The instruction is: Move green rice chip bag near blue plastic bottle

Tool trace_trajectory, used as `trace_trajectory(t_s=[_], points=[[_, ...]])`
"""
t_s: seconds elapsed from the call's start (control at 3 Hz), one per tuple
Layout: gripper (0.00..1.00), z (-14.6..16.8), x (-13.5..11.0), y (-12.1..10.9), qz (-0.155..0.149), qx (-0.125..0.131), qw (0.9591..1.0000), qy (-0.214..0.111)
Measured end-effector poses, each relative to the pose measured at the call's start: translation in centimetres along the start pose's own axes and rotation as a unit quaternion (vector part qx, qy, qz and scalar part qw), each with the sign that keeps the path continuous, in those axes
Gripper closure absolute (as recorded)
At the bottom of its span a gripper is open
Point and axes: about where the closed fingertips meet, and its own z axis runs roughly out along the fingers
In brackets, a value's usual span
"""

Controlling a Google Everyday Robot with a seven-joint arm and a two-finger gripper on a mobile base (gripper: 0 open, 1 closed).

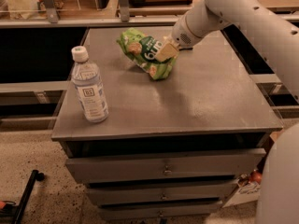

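Note:
The green rice chip bag (144,52) is a crinkly light-green pouch at the back middle of the grey table (196,101). It is tilted, with its lower end near the tabletop. My gripper (165,53) reaches in from the upper right and is shut on the bag's right side, one beige finger (167,50) lying across it. The blue plastic bottle (88,87), clear with a white cap and a light label, stands upright near the table's front left corner, well apart from the bag.
The table is a cabinet with drawers (163,169) below. A rail and shelving (117,8) run behind its far edge. My white arm (243,8) crosses the upper right. A dark pole (25,195) lies on the speckled floor at lower left.

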Motion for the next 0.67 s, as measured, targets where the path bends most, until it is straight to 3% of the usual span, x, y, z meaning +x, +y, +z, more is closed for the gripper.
trace_trajectory(t_s=[0.33, 0.67], points=[[1.0, -2.3, 1.9, 1.4, -0.022, -0.006, 0.9997, 0.01], [1.0, -3.2, 2.2, 3.8, -0.048, -0.02, 0.9986, 0.012]])
